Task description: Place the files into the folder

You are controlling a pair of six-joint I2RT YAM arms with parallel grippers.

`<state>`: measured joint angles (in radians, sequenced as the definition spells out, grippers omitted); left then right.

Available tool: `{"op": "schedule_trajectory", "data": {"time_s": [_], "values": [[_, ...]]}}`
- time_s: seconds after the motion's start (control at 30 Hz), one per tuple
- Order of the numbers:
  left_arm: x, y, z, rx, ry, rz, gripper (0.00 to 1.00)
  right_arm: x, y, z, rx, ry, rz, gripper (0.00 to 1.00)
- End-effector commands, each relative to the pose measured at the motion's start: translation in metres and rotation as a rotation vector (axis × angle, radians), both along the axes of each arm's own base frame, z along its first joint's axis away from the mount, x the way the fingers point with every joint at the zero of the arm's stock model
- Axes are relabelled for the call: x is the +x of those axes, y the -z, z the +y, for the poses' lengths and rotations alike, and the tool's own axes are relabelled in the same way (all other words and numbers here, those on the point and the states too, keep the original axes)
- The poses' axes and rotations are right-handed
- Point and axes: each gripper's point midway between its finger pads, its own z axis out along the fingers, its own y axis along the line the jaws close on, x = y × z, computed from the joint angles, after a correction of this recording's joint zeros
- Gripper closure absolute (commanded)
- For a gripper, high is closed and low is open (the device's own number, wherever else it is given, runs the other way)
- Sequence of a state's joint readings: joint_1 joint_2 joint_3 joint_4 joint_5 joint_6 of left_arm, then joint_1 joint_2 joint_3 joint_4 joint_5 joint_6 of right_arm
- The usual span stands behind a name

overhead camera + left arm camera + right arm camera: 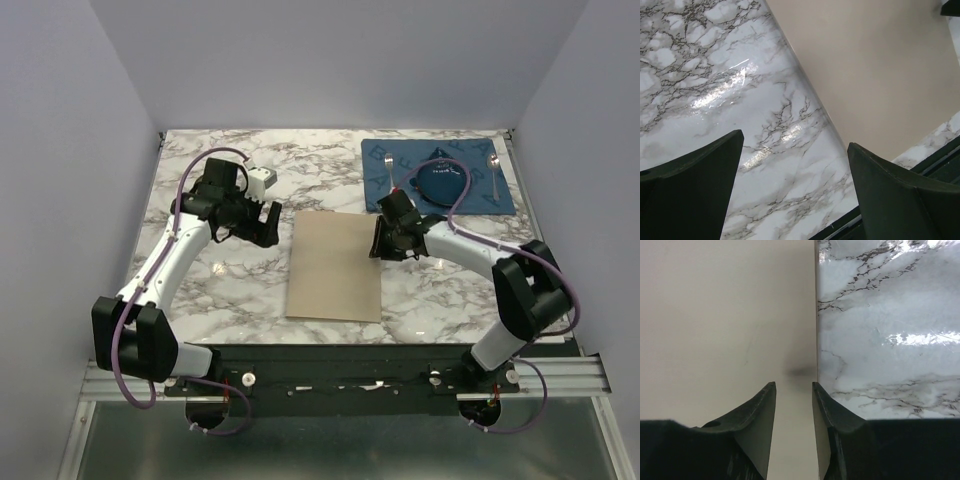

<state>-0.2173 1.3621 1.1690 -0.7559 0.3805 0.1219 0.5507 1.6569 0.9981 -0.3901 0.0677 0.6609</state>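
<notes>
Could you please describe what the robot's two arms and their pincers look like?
The left arm and right arm have white links with bulky black joints; a purple cable loops along each. The left pincer and right pincer have black, tapered fingers.

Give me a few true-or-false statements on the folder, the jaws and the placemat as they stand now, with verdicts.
1. The folder lies closed on the marble table. True.
2. The left jaws are shut. False: they stand wide open above bare marble, left of the folder.
3. The right jaws sit at the folder's right edge. True.
4. White sheets lie on top of the folder. False: its cover is bare, and no sheets show in any view.
5. The blue placemat is at the near left. False: it is at the far right.
</notes>
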Motion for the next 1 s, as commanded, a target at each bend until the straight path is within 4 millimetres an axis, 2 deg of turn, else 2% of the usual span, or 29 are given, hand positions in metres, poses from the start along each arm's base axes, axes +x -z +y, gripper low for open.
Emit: {"op": "schedule_trajectory", "data": {"time_s": [0.0,0.03,0.13,0.2,0.43,0.5,0.53,0.77,0.97], "values": [[0.007,0.005,0.014,0.063,-0.046,-0.027,0.01,-0.003,-0.045,-0.001,0.046,-0.057,-0.102,0.55],[0.007,0.006,0.018,0.079,-0.058,-0.025,0.01,-0.006,-0.059,0.002,0.077,-0.08,-0.134,0.54],[0.007,0.007,0.022,0.093,-0.081,-0.034,0.01,-0.018,-0.073,0.001,0.105,-0.116,-0.16,0.49],[0.006,0.004,0.024,0.095,-0.089,-0.048,0.01,-0.028,-0.074,0.002,0.125,-0.15,-0.152,0.29],[0.002,0.002,0.035,0.135,-0.111,-0.085,0.01,-0.051,-0.106,0.004,0.219,-0.212,-0.259,0.15],[0.001,0.001,0.039,0.148,-0.113,-0.094,0.01,-0.056,-0.119,0.003,0.247,-0.223,-0.302,0.03],[0.0,0.002,0.04,0.15,-0.119,-0.092,0.01,-0.059,-0.118,0.001,0.245,-0.23,-0.309,0.0],[0.0,0.012,0.042,0.153,-0.127,-0.072,0.01,-0.073,-0.126,-0.014,0.235,-0.261,-0.413,0.0],[0.006,0.017,0.038,0.143,-0.126,-0.044,0.01,-0.074,-0.127,-0.025,0.198,-0.252,-0.459,0.0]]}}
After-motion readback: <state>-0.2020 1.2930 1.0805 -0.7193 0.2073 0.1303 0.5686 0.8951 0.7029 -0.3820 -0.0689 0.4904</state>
